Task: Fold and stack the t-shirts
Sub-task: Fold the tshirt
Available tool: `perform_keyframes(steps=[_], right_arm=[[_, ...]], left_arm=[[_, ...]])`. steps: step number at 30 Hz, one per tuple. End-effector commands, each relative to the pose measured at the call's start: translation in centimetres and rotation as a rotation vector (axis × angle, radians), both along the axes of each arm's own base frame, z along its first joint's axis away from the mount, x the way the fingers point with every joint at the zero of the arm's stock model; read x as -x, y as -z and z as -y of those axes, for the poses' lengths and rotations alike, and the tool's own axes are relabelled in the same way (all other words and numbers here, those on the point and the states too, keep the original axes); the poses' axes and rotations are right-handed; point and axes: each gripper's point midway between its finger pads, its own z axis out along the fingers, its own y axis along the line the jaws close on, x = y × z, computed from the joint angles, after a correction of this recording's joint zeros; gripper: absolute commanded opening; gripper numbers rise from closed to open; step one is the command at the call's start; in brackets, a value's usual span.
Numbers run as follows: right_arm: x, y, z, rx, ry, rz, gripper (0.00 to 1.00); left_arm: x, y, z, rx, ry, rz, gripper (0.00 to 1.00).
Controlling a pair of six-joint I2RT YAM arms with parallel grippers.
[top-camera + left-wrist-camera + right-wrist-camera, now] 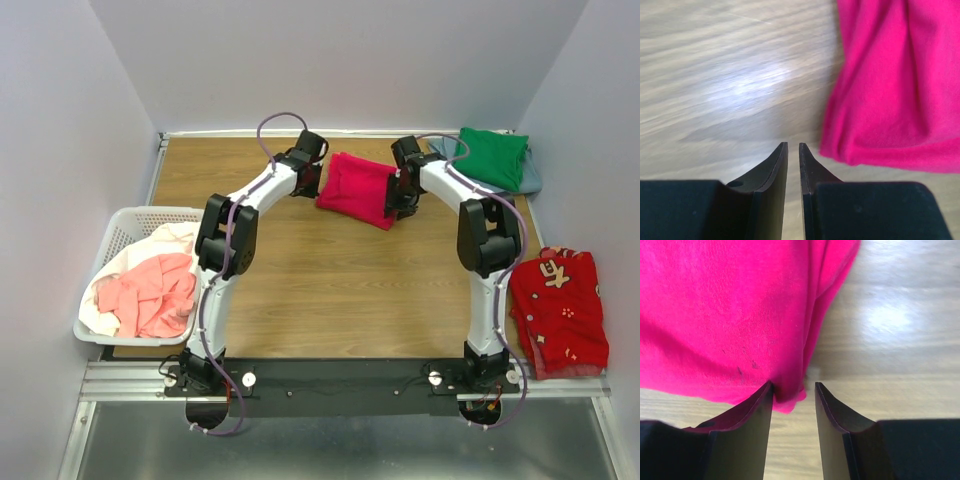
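A folded crimson-pink t-shirt (355, 188) lies at the back middle of the wooden table (330, 280). My left gripper (312, 186) sits at its left edge; in the left wrist view the gripper (793, 145) is shut with only a thin slit and empty, and the shirt (895, 85) lies to its right. My right gripper (396, 205) is at the shirt's right edge. In the right wrist view it (793, 384) is open, and a corner of the shirt (730, 315) lies against its left finger. A green t-shirt (492, 157) lies folded on a grey-blue one (534, 178) at the back right.
A white lattice basket (128, 222) at the left edge holds a salmon-pink t-shirt (150, 295) and a white one (168, 240). A red patterned garment (560, 305) lies at the table's right edge. Grey walls close in on three sides.
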Motion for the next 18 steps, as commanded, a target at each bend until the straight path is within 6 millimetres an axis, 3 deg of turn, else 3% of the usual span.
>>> perform_keyframes(steps=[1,5,10,14,18], right_arm=[[-0.3,-4.1,2.1,0.063,0.003,0.043,0.47],[-1.5,-6.1,1.0,0.01,-0.011,0.093,0.47],[-2.5,-7.8,-0.7,-0.067,-0.042,0.129,0.47],[-3.1,-8.3,-2.4,-0.131,-0.09,0.151,0.47],[-3.5,-7.9,-4.2,-0.208,-0.128,0.152,0.47]], left_arm=[[-0.9,-8.3,-1.4,0.016,0.002,0.155,0.24],[-1.6,-10.1,-0.4,0.052,0.02,0.19,0.24],[-1.9,-9.8,1.7,0.088,0.072,0.181,0.23],[-1.2,-9.9,4.5,0.137,0.157,0.183,0.23],[-1.2,-8.9,6.0,0.16,0.177,0.173,0.23]])
